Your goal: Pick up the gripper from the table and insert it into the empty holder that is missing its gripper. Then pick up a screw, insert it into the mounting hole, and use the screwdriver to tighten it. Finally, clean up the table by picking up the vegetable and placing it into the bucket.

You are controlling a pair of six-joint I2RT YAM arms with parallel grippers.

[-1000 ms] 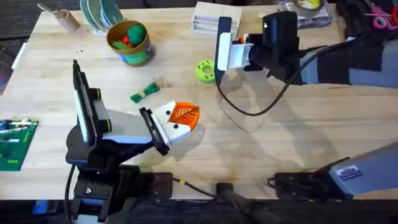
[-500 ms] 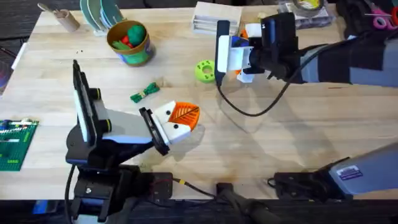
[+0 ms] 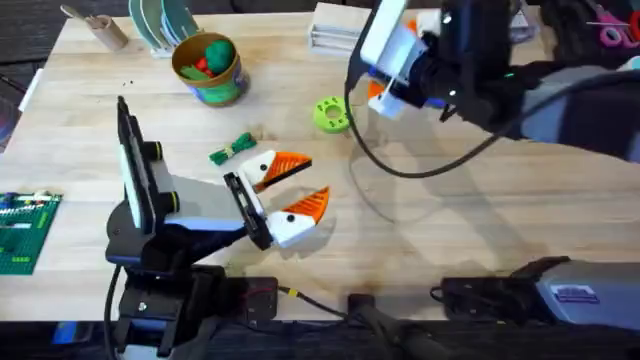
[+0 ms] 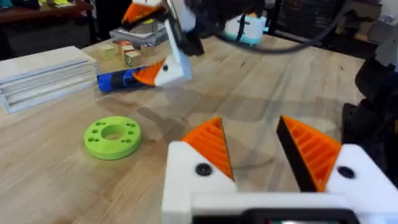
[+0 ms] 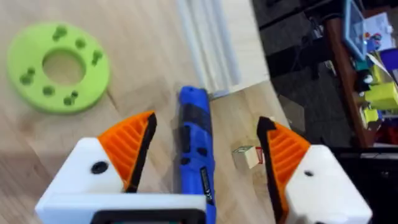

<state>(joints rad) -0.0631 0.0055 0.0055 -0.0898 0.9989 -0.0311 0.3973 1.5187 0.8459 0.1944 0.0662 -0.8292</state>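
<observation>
Overhead, right gripper [image 5: 202, 155] seen with jaws spread above screwdriver [image 5: 196, 146]; left gripper [image 3: 290, 185] jaws parted, nothing held.

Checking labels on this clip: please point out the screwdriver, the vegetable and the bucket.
screwdriver [image 5: 195, 147]: right wrist view, on the blue body between the open fingers.
vegetable [image 3: 232, 149]: overhead view, on the middle of its slender green length.
bucket [image 3: 226, 88]: overhead view, on the printed outer wall below the rim.

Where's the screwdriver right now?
The screwdriver lies on the table at the far right in the overhead view, between the open fingers of the right gripper, just past the lime-green ring and beside the white stacked plates.
</observation>
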